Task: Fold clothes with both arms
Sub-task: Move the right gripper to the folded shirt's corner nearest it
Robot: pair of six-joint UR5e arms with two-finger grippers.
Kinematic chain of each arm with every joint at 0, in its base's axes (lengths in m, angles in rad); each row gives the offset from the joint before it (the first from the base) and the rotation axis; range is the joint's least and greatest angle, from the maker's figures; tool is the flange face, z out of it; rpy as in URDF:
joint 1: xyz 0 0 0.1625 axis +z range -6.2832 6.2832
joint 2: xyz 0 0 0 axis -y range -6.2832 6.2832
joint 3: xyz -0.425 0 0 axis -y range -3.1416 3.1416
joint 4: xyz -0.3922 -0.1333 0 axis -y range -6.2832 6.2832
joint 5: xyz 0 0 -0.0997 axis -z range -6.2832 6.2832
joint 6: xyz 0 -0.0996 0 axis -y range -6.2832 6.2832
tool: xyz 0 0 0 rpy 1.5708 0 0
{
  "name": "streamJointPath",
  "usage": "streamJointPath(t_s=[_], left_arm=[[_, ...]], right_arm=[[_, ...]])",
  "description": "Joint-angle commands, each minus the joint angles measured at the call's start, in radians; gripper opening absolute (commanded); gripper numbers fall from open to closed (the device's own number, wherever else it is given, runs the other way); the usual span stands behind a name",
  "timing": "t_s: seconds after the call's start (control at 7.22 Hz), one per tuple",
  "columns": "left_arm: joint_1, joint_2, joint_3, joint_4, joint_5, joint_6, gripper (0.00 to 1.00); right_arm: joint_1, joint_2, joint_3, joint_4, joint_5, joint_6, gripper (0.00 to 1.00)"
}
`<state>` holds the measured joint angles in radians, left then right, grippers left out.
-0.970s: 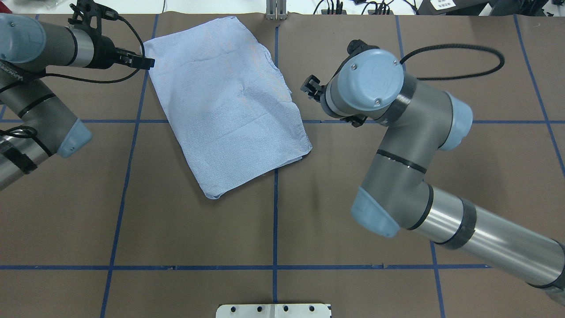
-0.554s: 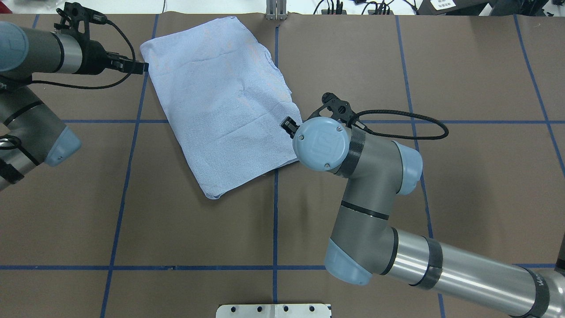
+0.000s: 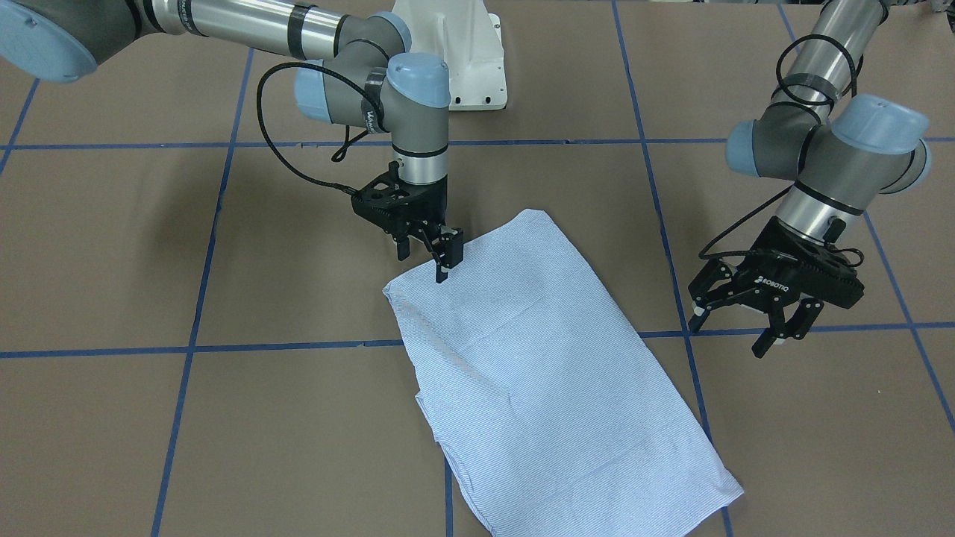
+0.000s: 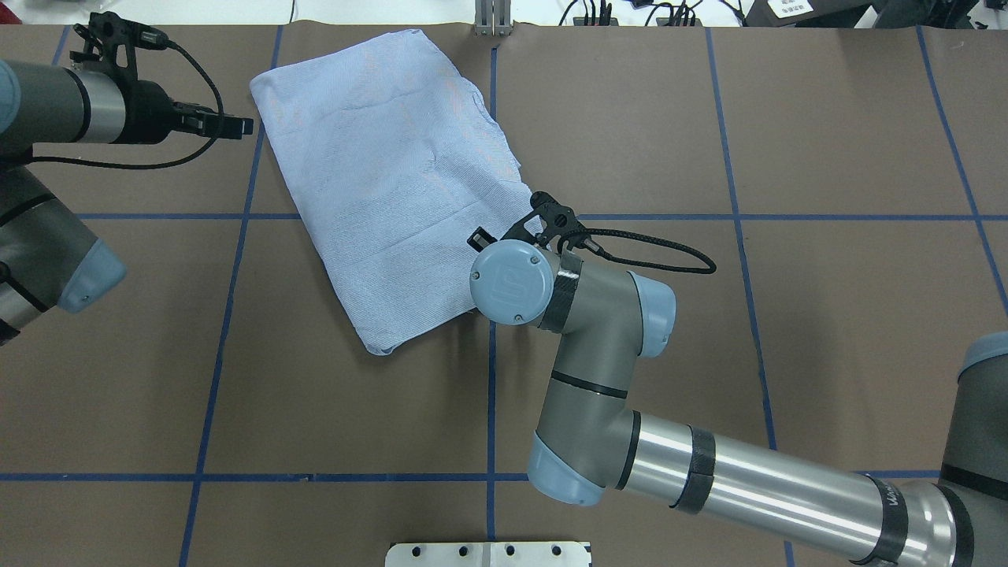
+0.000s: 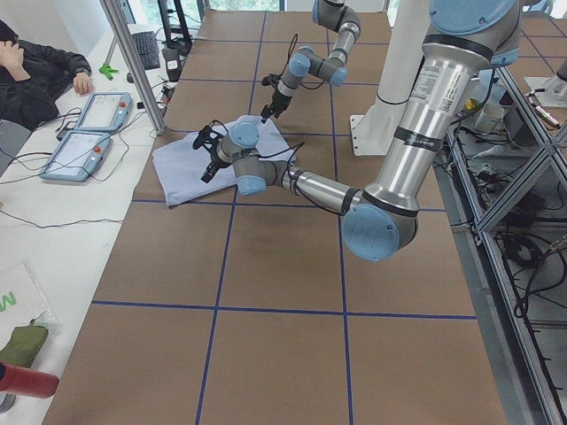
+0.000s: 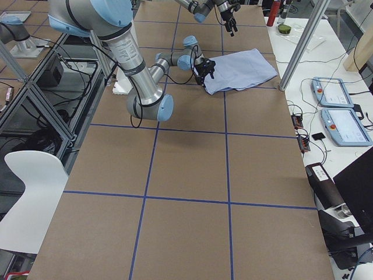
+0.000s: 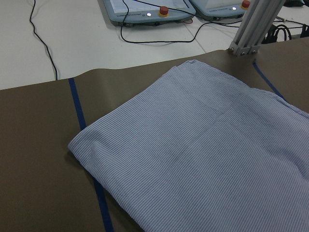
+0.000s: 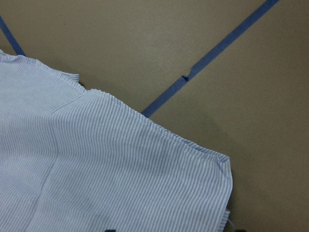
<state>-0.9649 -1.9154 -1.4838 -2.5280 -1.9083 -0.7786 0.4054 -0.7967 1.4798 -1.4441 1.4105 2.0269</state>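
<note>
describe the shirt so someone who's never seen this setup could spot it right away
Start from the big brown table marked into squares by blue tape lines, and look at its far half in the overhead view, mostly left of the middle line. The shirt lies there folded into a flat, skewed rectangle. It is the only cloth on the table, pale blue with fine white stripes.

A robotics lab: taped-grid table [image 4: 827,354], aluminium frame posts [image 7: 255,24], teach pendants [image 5: 102,112] with red stop buttons [image 7: 164,9].

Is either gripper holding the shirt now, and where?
Nothing is held: left gripper hangs open off the shirt; right gripper is open over its edge.
</note>
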Motion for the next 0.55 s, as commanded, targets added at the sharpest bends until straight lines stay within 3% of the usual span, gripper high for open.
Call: streamJointPath(t_s=[0.0, 0.42], left_arm=[[0.000, 0.001, 0.000, 0.000, 0.000, -0.001, 1.00], [0.002, 0.001, 0.003, 0.000, 0.000, 0.001, 1.00]], right_arm=[[-0.008, 0.002, -0.013, 0.005, -0.014, 0.001, 0.75], [-0.013, 0.002, -0.054, 0.008, -0.021, -0.010, 0.73]])
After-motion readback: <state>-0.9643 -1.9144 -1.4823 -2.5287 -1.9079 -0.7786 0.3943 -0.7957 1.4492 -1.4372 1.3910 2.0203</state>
